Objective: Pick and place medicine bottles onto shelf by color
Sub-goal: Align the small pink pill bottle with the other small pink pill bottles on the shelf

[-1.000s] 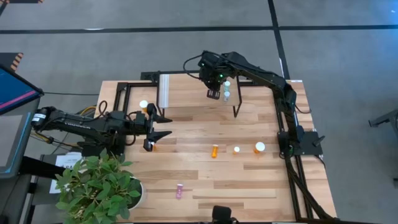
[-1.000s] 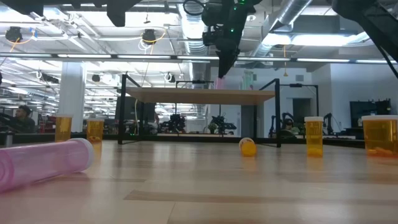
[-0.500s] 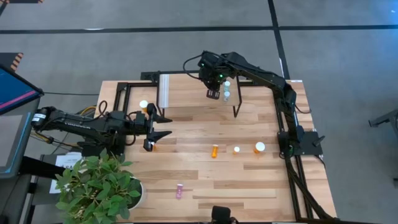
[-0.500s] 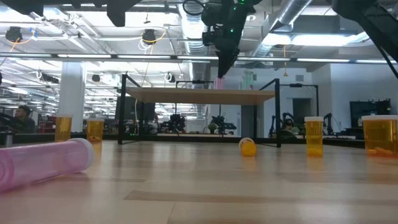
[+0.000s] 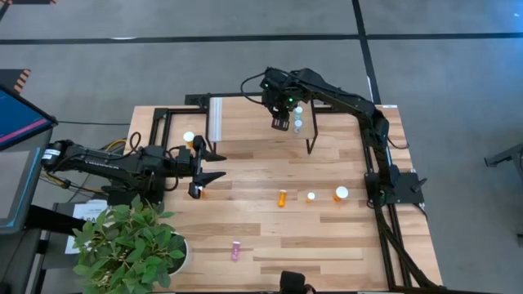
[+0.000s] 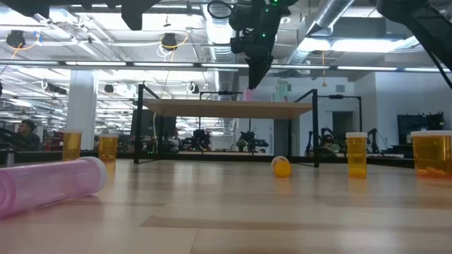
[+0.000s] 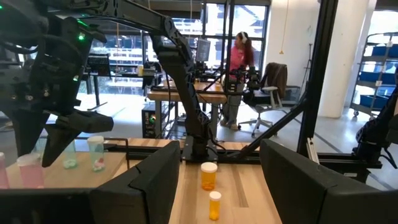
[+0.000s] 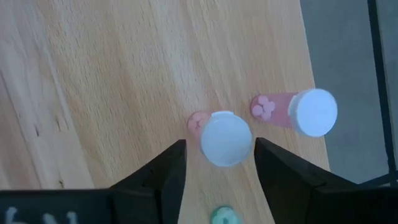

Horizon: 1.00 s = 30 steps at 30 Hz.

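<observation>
Barely anything's shifted over the last second, only the right gripper (image 8: pixel 214 163) has let its fingers spread, so they now stand clear either side of a pink bottle (image 8: pixel 222 137) upright on the shelf (image 5: pixel 261 122). Second pink bottle (image 8: pixel 297 111) sits just beside it on the shelf, a green one (image 8: pixel 222 216) near that. Left gripper (image 5: pixel 208 166) hangs off the shelf's near left side, fingers wide, holding nothing. Orange bottles (image 5: pixel 283 197) stand on the table (image 5: pixel 270 237) in front of the shelf, and one pink bottle (image 5: pixel 235 250) lies further out.
</observation>
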### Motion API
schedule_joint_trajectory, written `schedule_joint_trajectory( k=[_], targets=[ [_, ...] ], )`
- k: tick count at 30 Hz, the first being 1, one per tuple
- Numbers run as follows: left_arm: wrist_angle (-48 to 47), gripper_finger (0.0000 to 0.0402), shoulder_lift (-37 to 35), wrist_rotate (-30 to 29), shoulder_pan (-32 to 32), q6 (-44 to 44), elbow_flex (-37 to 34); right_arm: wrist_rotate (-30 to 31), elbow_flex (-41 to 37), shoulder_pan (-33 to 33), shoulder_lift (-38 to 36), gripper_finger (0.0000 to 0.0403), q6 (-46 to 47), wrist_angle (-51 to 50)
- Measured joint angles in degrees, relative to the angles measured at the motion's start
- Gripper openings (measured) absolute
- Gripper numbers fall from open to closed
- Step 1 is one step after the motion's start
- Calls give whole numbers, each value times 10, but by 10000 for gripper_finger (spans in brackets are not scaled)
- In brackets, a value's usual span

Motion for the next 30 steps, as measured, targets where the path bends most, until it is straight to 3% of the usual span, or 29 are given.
schedule_joint_trajectory(
  k=[5,11,17,30],
  targets=[
    [0,210,0,0,0,0,0,0,12,0,1,224,14,-24],
    [-1,210,0,0,0,-11,0,1,85,0,0,225,54,-69],
    [-17,210,0,0,0,-20,0,-8,73,17,-59,225,86,-77],
    [-39,210,0,22,-2,-71,0,-14,73,194,-169,218,130,-60]
  ],
)
